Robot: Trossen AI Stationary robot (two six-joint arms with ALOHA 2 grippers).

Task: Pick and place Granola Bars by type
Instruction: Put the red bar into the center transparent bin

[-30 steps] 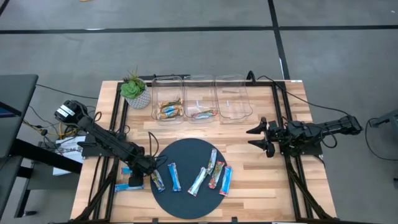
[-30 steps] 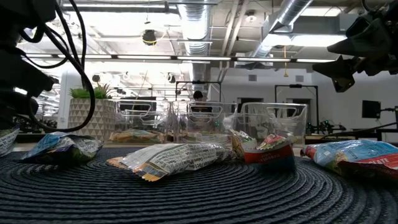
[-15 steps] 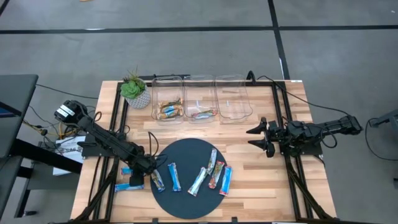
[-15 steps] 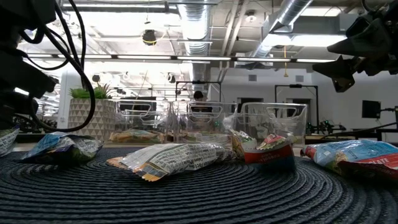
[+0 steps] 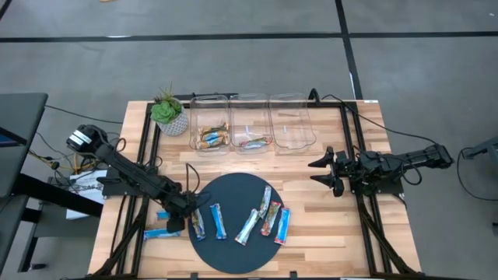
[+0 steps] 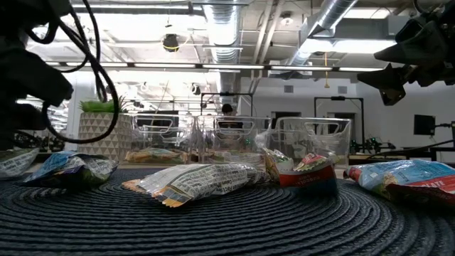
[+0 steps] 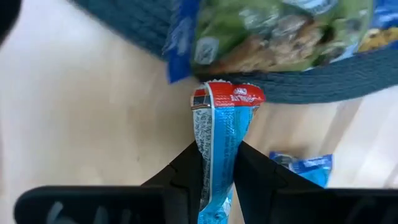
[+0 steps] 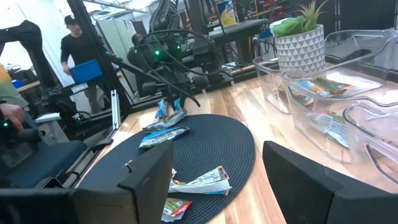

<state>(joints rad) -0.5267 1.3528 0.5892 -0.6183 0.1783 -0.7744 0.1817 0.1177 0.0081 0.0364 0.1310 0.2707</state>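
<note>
While the right gripper [image 5: 325,173] waits wide apart at the table's right, the left gripper [image 7: 217,171] pinches a blue bar [image 7: 219,143] lengthwise, just left of the mat [image 5: 233,190], with the bins [image 5: 250,121] far and to the right.

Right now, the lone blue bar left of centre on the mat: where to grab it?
Mid-length of the blue bar, across its narrow width, straight down from above. It lies flat on the mat, with bare mat along both long edges.

Left gripper [image 7: 217,171] clamped low; right gripper [image 5: 325,173] spread wide, raised.
</note>
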